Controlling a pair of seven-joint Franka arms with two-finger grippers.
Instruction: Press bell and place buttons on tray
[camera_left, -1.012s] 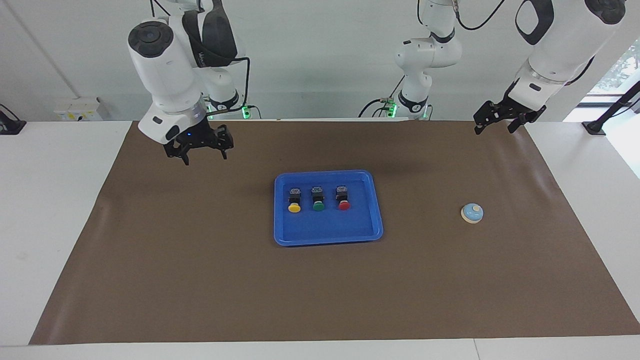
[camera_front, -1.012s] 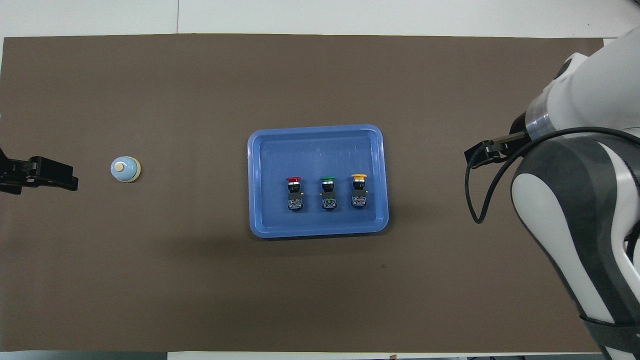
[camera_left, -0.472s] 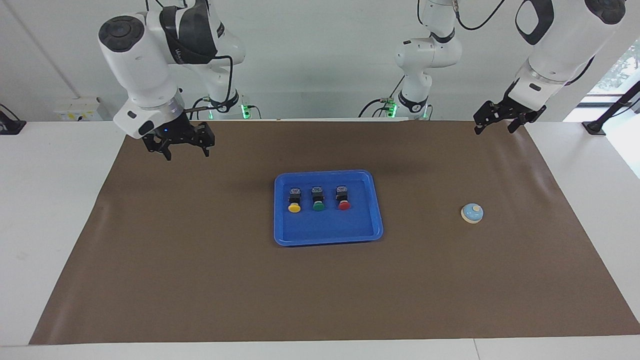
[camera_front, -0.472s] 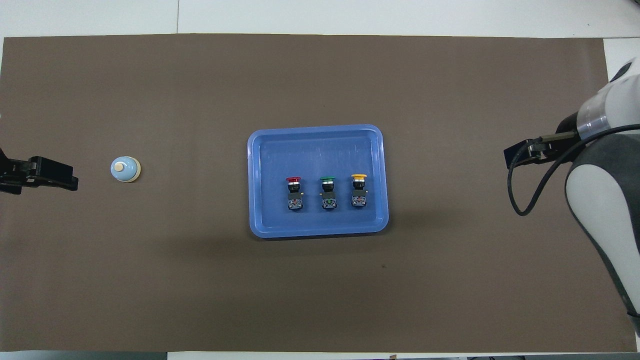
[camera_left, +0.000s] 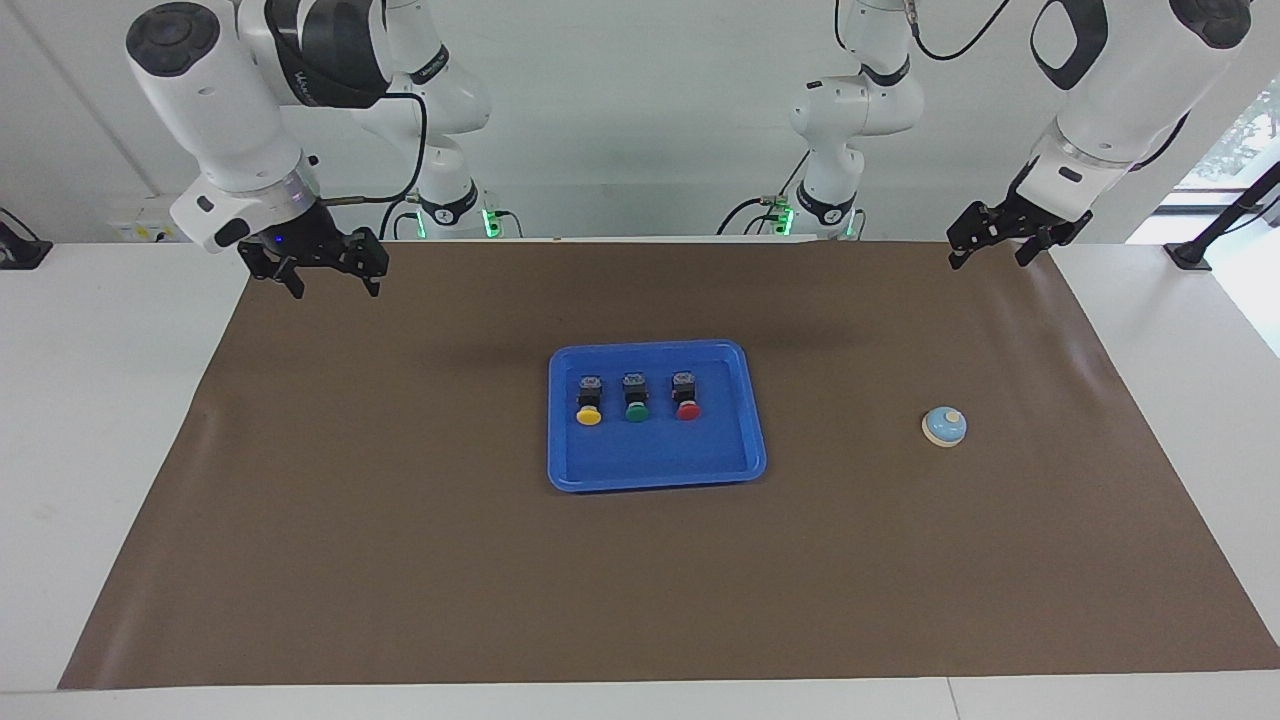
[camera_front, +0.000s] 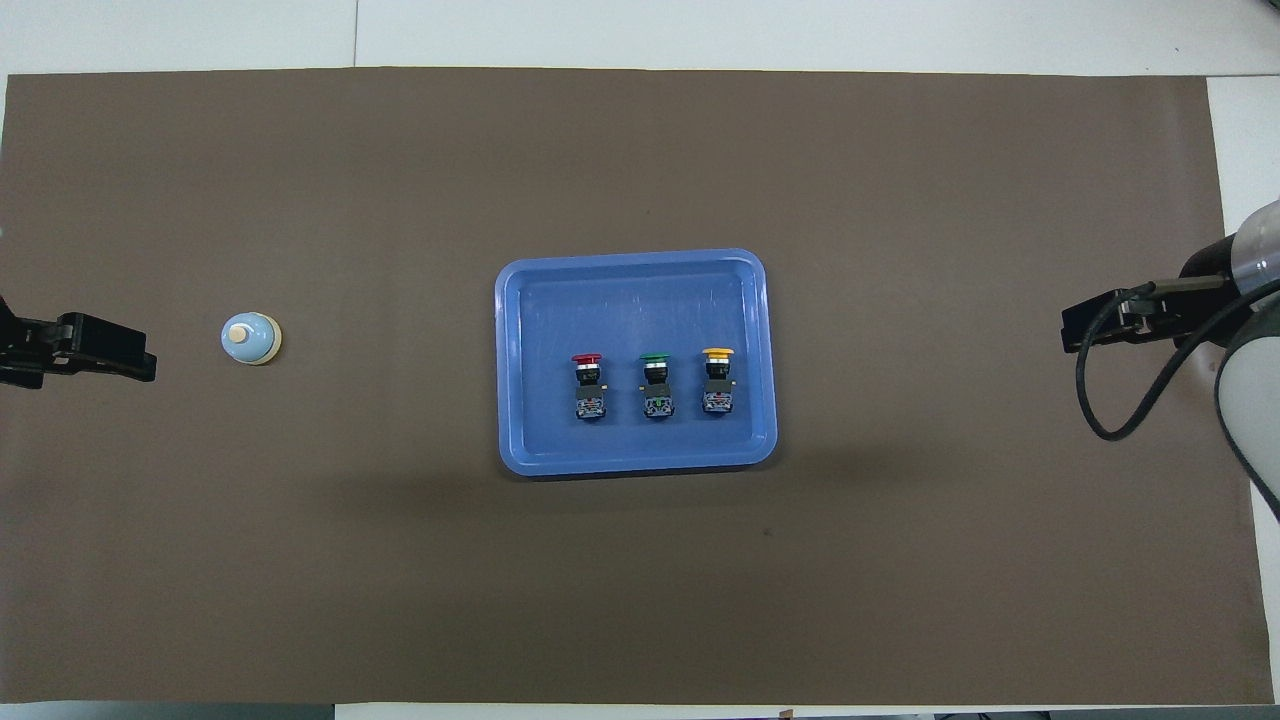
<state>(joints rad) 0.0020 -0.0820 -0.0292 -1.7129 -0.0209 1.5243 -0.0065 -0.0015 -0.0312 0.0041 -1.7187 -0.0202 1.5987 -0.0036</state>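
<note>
The blue tray (camera_left: 655, 465) (camera_front: 630, 290) lies mid-mat. Three buttons lie in a row in it: yellow (camera_left: 588, 403) (camera_front: 717, 380), green (camera_left: 636, 400) (camera_front: 656, 385) and red (camera_left: 686, 398) (camera_front: 588, 387). The light blue bell (camera_left: 944, 426) (camera_front: 249, 338) stands on the mat toward the left arm's end. My left gripper (camera_left: 988, 257) (camera_front: 95, 352) hangs open and empty over the mat's edge at that end. My right gripper (camera_left: 335, 282) (camera_front: 1085, 333) hangs open and empty over the mat's edge at the right arm's end.
A brown mat (camera_left: 400, 560) (camera_front: 300, 560) covers most of the white table (camera_left: 90, 420). A black cable (camera_front: 1110, 400) loops from the right wrist. Black clamps (camera_left: 18, 250) sit at the table's ends.
The right arm has drawn back from beside the tray toward its own end of the table and risen a little. The left arm, the buttons and the bell have stayed put.
</note>
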